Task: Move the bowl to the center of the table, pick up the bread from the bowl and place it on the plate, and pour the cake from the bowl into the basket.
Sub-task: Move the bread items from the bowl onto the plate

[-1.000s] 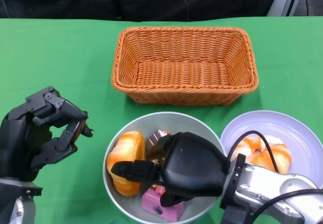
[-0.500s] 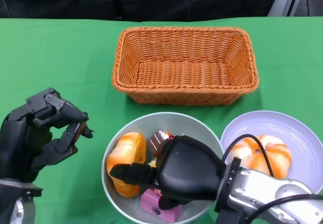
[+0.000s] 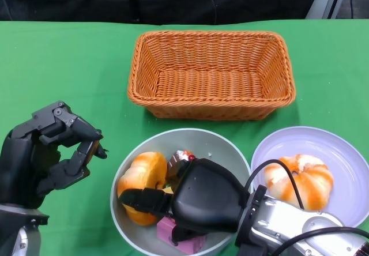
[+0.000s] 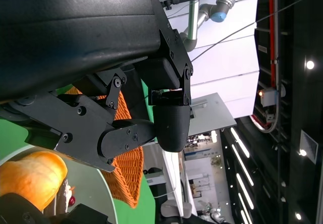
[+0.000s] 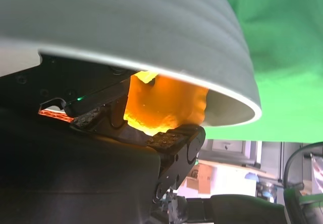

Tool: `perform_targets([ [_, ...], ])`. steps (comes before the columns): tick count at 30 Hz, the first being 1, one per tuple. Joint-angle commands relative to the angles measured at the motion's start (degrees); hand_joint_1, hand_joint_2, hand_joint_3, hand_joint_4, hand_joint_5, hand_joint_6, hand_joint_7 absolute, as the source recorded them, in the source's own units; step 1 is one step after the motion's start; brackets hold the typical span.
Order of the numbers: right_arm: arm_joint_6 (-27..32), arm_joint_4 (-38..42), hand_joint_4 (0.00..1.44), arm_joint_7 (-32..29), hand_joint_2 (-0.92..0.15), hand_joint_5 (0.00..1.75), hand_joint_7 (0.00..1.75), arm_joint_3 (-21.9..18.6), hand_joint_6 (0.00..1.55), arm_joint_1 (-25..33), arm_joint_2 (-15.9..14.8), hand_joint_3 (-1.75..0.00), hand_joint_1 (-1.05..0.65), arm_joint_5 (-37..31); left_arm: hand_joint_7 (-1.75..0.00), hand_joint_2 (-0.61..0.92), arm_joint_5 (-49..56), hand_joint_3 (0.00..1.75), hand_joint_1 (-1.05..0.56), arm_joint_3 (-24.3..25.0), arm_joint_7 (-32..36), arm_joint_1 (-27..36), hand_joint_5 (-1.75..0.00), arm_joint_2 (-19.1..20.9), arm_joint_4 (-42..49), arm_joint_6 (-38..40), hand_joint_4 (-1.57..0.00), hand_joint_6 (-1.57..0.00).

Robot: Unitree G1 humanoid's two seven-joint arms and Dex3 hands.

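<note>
Right hand (image 3: 202, 201) has slid left in bowl (image 3: 222, 143), lower centre, fingers closing on bread (image 3: 138, 178); loose pinch may drop it or drag cake (image 3: 180, 159); left hand (image 3: 43, 152) curled, empty.

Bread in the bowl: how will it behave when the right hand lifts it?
The bread looks puffy, so probably light and squashy under the right hand. Its rounded, glossy crust may slip or roll against the bowl.
</note>
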Motion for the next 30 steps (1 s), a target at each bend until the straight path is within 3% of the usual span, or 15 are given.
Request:
perform_targets([
  [1, -0.8, 2.5, 1.01, -0.3, -0.9, 0.38, 0.02, 0.5, 0.78, -0.2, -0.6, 0.0, -0.47, 0.6, -1.17, 0.72, -0.2, 0.78, -0.13, 0.4, -0.4, -0.2, -1.49, 0.9, 0.3, -0.6, -0.84, -0.87],
  [4, -2.0, 4.0, 1.09, -2.0, -0.9, 0.21, 0.02, 0.5, 0.88, -0.4, -0.6, 0.0, -0.42, 1.6, -1.15, 0.73, -0.3, 0.76, -0.13, 0.4, -0.2, -0.2, -1.47, 0.7, 0.3, -0.3, -0.85, -0.89],
  [7, -3.6, 5.5, 1.13, -4.0, -0.9, 0.16, 0.02, 0.4, 0.92, -0.9, -0.7, 0.0, -0.38, 2.5, -1.14, 0.75, -0.2, 0.71, -0.13, 0.4, -0.2, -0.2, -1.46, 0.7, 0.6, -0.5, -0.86, -0.89],
  [14, -6.0, 8.6, 1.22, -10.2, -0.9, 0.2, 0.05, 0.5, 1.03, -1.9, -0.5, 0.0, -0.35, 2.7, -1.16, 0.75, 0.2, 0.71, -0.12, 0.4, 0.0, -0.1, -1.48, 0.6, 0.5, -0.5, -0.86, -0.89],
  [30, -7.9, 11.9, 1.25, -15.7, -0.9, 0.23, 0.04, 0.8, 1.11, -3.2, 0.1, 0.0, -0.36, 2.7, -1.14, 0.74, 0.1, 0.71, -0.12, 0.4, 0.0, -0.6, -1.46, 0.5, 2.5, -1.1, -0.87, -0.9],
])
